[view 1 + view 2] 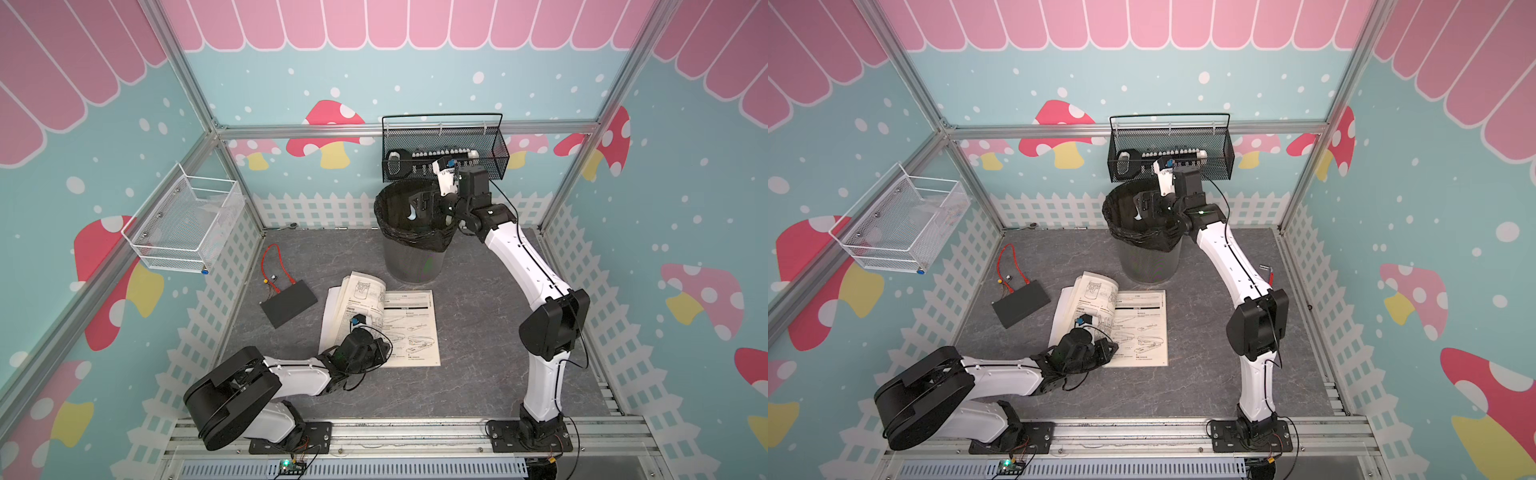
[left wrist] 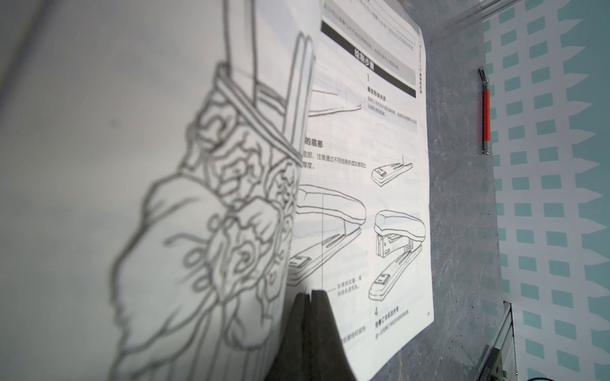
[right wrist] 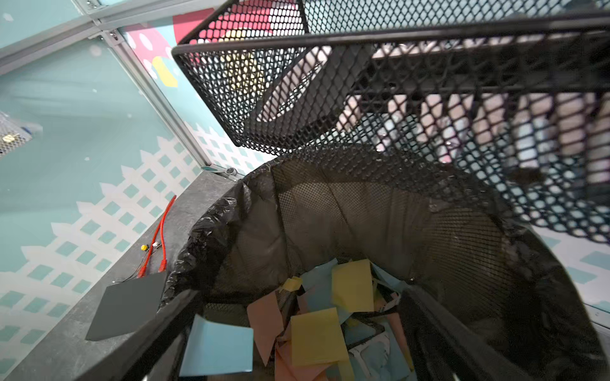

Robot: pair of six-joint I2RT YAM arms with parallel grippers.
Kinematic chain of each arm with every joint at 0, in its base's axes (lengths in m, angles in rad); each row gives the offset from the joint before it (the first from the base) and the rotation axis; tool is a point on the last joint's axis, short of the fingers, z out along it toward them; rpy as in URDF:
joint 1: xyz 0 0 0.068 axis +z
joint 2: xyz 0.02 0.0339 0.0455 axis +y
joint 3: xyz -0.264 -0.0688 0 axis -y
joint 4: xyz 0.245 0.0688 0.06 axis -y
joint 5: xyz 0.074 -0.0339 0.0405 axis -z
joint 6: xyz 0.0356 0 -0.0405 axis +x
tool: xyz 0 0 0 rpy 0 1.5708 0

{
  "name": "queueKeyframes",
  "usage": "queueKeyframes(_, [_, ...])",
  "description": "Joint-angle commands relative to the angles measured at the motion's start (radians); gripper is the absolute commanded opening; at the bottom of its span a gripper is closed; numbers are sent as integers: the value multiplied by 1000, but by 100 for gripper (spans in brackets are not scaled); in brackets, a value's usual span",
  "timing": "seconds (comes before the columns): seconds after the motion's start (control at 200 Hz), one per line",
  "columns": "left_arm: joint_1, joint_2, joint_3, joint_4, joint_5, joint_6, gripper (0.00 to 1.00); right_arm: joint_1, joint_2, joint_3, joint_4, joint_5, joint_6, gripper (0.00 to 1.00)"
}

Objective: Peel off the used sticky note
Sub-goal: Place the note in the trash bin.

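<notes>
Progress: I judge the peel done. The blue sticky note [image 3: 218, 349] hangs inside the wastebasket [image 1: 415, 245], beside one finger; clinging or falling, I cannot tell.
Right gripper [image 1: 419, 209]: spread wide over the bin.
Left gripper [image 2: 309, 297]: pressed together, tips on the open booklet [image 1: 409, 328].
Textures: thin flat paper, crinkly black liner, wire mesh.

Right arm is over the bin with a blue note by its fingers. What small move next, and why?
Probably shake the right gripper a little over the bin: its jaws stand open but the blue note is still against a finger, so the drop does not seem done yet.
</notes>
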Motion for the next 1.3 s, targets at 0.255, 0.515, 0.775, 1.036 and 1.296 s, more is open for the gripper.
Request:
queueKeyframes(0.255, [4, -5, -21, -92, -43, 14, 0, 48, 117, 91, -49, -80, 3, 99])
queueKeyframes(0.515, [4, -6, -21, -93, -46, 16, 0, 114, 154, 172, -85, -89, -18, 99])
queueKeyframes(0.775, [4, 4, -15, -94, -46, 19, 0, 151, 137, 171, -125, -98, -58, 99])
queueKeyframes(1.036, [4, 6, -12, -94, -41, 19, 0, 167, 140, 171, -159, -92, -85, 99])
queueKeyframes(1.296, [4, 6, -12, -94, -37, 17, 0, 169, 120, 191, -167, 80, -115, 99])
